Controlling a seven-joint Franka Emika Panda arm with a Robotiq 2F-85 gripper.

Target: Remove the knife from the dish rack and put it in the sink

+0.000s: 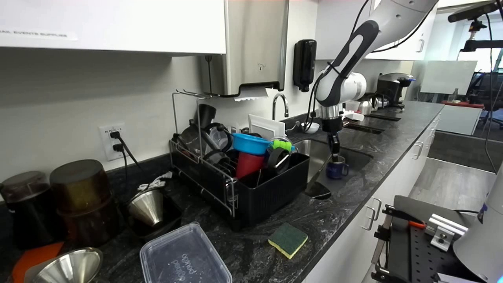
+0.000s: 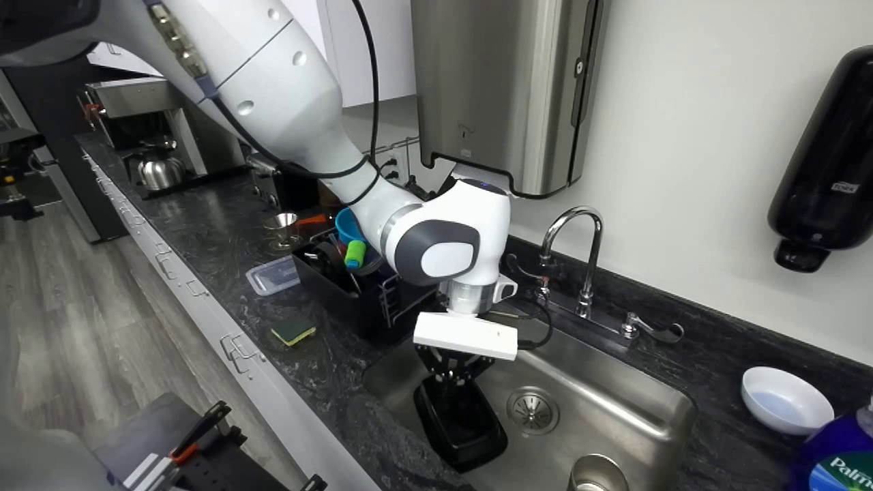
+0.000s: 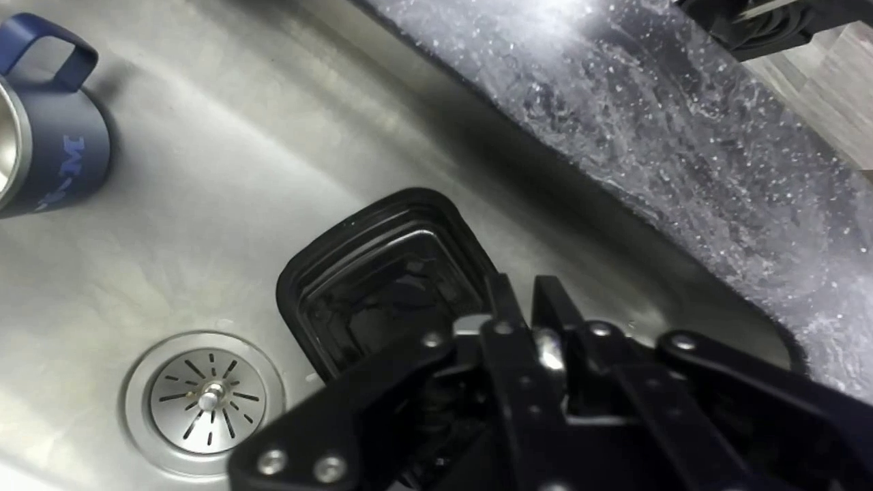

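Observation:
My gripper (image 3: 522,290) is low over the steel sink (image 3: 204,218), which also shows in both exterior views (image 1: 313,151) (image 2: 614,402). Its fingers (image 2: 453,382) are close together with a narrow gap and a shiny metal piece between them. This piece appears to be the handle end of the knife (image 3: 549,353), but I cannot make out the blade. The gripper (image 1: 335,151) is above the black container in the sink. The dish rack (image 1: 271,192) stands beside the sink, full of dishes; it also shows in an exterior view (image 2: 334,290).
A black container (image 3: 402,300) and a blue mug (image 3: 61,143) are in the sink near the drain (image 3: 208,401). The faucet (image 2: 586,266) stands behind. A white bowl (image 2: 784,402) and soap bottle (image 2: 842,450) are on the counter. A sponge (image 1: 288,239) lies near the counter edge.

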